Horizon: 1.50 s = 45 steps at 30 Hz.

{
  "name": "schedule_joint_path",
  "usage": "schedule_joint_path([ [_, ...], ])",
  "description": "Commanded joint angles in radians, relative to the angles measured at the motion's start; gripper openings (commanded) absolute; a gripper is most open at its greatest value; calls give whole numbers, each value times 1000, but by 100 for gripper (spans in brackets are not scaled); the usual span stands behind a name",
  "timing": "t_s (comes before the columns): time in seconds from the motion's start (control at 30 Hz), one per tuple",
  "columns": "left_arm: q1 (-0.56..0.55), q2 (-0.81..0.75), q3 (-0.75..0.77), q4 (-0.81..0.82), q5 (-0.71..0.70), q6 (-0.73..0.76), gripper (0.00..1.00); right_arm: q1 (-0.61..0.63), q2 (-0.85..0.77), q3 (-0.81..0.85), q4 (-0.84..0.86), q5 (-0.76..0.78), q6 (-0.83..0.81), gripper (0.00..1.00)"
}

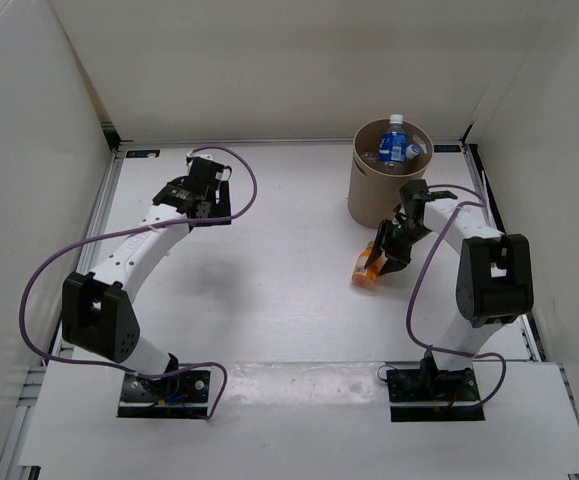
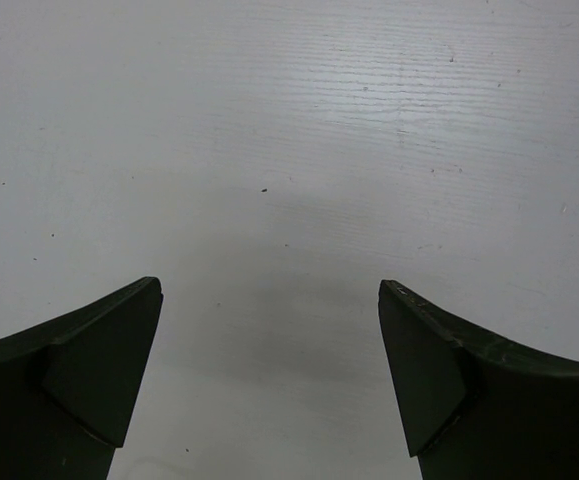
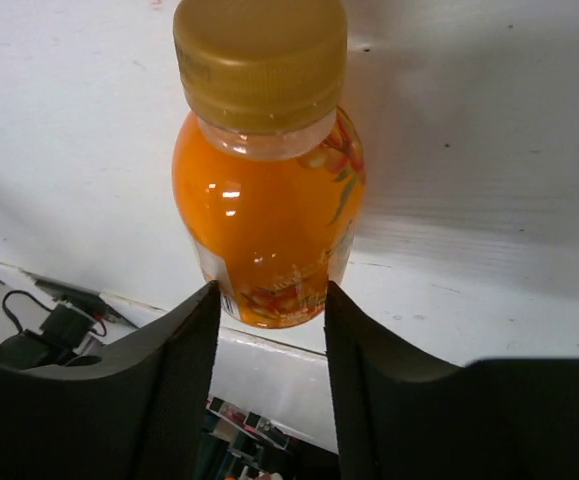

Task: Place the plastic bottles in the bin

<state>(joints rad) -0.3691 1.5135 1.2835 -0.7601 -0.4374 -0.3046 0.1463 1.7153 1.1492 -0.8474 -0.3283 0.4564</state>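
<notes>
Right wrist view: right gripper [image 3: 269, 300] closing on orange bottle [image 3: 267, 200], near bin [image 1: 374, 190] at bench's far-right corner. Left gripper [image 2: 269, 300] gapes, empty. Best: lift clear of rim before release.

Tan round tapered bin [image 1: 377, 200]: upright.
White-capped clear plastic bottle [image 1: 396, 138]: inside bin, cap up.
Short orange plastic bottle [image 1: 368, 269]: gold cap, tilted, near bin.

A robotics lab test cell is indicated: a white table [image 1: 289, 310] is boxed in by plain white panels [image 1: 29, 150], a left arm [image 1: 139, 250] and a right arm [image 1: 489, 275] are bolted on black base plates [image 1: 166, 392] at its near edge, and purple cables [image 1: 37, 290] are left exposed.
</notes>
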Motion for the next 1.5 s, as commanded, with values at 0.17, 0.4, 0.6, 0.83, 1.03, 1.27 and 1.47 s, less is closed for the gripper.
schedule_joint_path([
  [0.17, 1, -42, 8, -16, -1, 7, 100, -30, -28, -28, 19, 26, -12, 31],
  [0.4, 6, -29, 7, -8, 32, -27, 100, -100, -98, -97, 42, 20, -5, 9],
  [0.6, 4, 23, 17, 38, 178, -67, 100, -191, -177, -195, 74, -21, -24, 0],
  [0.83, -43, 173, 132, 208, 423, -12, 100, -252, -282, -198, 151, -228, -111, 51],
  [1.03, -93, 407, 353, 306, 642, 67, 100, -301, -322, -114, 56, -339, -304, 60],
  [1.27, -215, 626, 643, 277, 700, 257, 100, -541, -319, 56, -209, -411, -513, 61],
  [1.47, -245, 732, 698, 242, 752, 260, 100, -717, -279, 87, -329, -442, -581, 61],
])
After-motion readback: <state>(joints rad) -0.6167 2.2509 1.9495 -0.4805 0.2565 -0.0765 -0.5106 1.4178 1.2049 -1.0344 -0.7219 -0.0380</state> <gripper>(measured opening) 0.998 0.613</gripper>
